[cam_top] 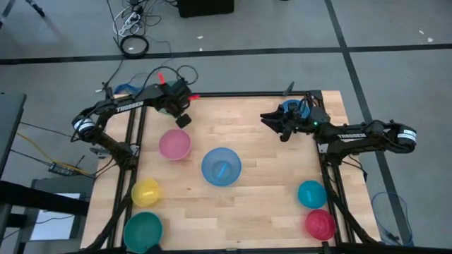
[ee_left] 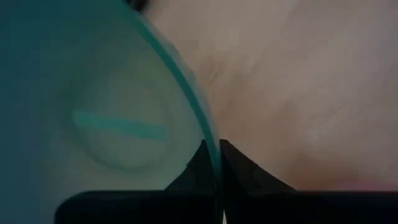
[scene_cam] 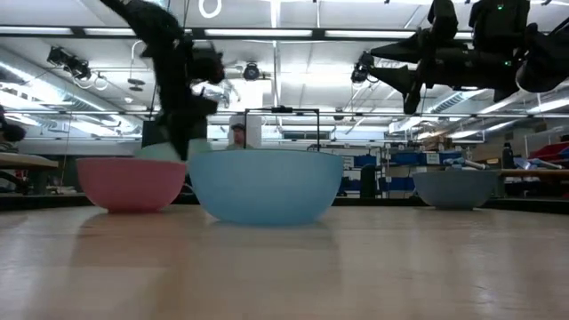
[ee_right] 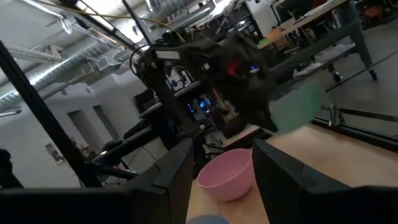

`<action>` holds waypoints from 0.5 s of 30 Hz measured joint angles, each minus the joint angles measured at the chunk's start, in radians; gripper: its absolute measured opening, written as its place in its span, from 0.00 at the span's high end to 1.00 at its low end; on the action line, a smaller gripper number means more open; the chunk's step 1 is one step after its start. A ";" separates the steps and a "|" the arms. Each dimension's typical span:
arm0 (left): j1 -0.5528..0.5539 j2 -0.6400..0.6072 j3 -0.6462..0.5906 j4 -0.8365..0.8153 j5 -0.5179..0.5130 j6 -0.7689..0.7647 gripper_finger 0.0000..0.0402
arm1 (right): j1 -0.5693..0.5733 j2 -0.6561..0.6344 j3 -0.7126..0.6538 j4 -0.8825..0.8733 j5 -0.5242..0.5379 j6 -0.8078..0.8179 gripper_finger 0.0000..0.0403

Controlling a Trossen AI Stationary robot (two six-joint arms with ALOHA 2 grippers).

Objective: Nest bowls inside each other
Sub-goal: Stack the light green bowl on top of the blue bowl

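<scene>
my left claw (ee_left: pixel 214 163) pinching rim of green bowl (ee_left: pixel 93 106), lifted over far left of counter (cam_top: pixel 268 212), just past pink bowl (cam_top: pixel 174 144); right claw (cam_top: pixel 274 124) spread, hovering far right, holding nothing

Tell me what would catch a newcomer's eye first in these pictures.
The light blue bowl sits mid-table, largest of the scattered bright bowls, with the pink bowl beside it. Above the pink one, near the table's far left edge, the left gripper is shut on the rim of a pale green bowl. The right gripper hangs open over the far right side.
</scene>
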 joint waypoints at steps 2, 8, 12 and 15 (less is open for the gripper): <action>-0.051 0.000 0.069 -0.022 0.051 -0.002 0.98 | -0.009 0.000 0.000 0.000 0.006 0.009 0.61; -0.295 0.002 0.180 -0.048 0.198 -0.049 0.98 | -0.044 0.000 0.000 -0.001 0.006 0.022 0.61; -0.470 0.025 0.207 -0.062 0.249 -0.137 0.98 | -0.083 0.000 0.000 -0.001 0.006 0.048 0.61; -0.589 0.043 0.226 -0.058 0.256 -0.210 0.98 | -0.114 0.000 0.000 0.000 -0.017 0.070 0.61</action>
